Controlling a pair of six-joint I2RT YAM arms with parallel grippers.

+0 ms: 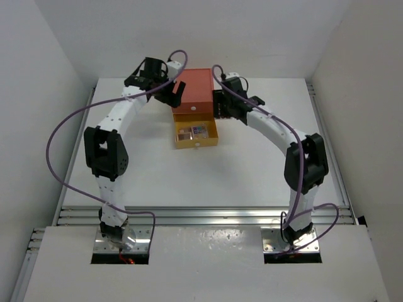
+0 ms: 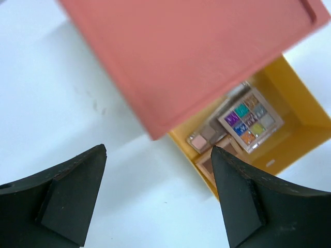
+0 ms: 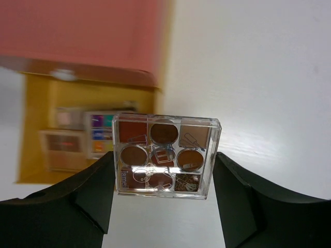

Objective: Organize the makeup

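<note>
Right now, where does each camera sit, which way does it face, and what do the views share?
Top external: high behind the robot, looking down on the table; left arm, right arm show.
Left wrist: looks down past the open left pincer at the drawer box and yellow drawer.
Right wrist: looks down past the right pincer, shut on a square palette.
Shared: all see the yellow drawer.
</note>
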